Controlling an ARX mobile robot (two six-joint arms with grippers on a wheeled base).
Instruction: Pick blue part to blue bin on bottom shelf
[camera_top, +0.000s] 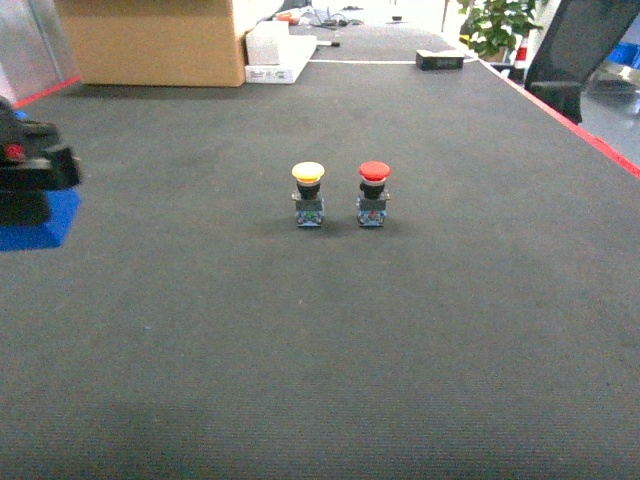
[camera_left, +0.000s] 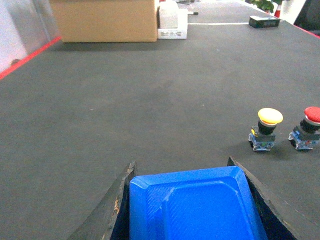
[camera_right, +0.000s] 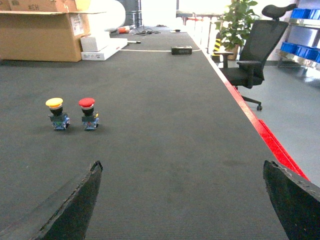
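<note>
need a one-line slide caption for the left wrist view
Left gripper shut on the blue part above the dark mat, yellow and red pushbuttons standing to its right.

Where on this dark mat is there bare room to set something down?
Bare mat spreads in front of the yellow button and red button, and right of them up to the red edge strip. Behind them is free until the cardboard box. The left gripper, clamped on the blue part, crowds the left edge.

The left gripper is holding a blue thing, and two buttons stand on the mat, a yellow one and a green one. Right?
Almost. The second button is red, not green; the head view shows it beside the yellow button. The left gripper does hold the blue part.
</note>
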